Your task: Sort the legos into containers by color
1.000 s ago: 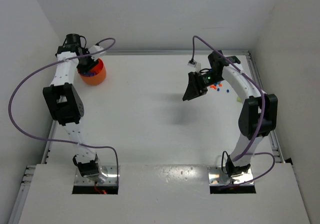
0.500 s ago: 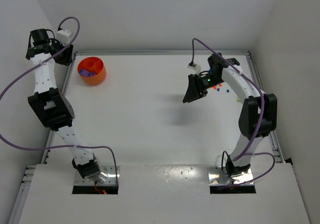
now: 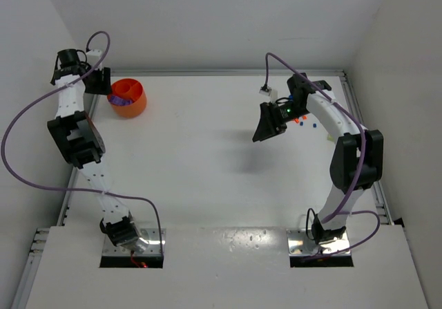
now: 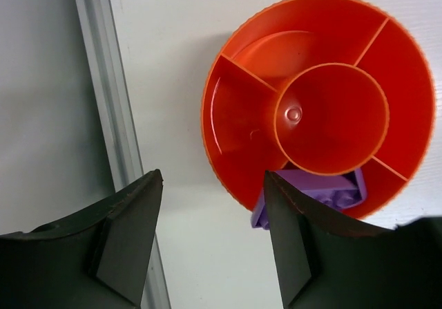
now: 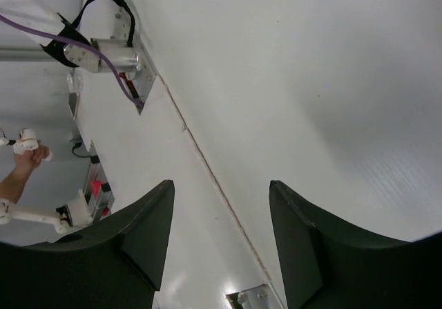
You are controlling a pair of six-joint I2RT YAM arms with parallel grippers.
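Over white table point(image 3: 207, 164), left fingers point(image 4: 128, 247) hang spread beside orange bowl point(image 4: 242, 115).

White table point(image 3: 207, 164) — orange bowl point(image 3: 133, 106) far-left, loose legos point(image 3: 298, 120) far-rt.

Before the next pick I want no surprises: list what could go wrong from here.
The left gripper hangs open close beside the orange bowl; a sideways swing could shove it. The purple bricks seem to overhang the bowl's rim and might spill if knocked.
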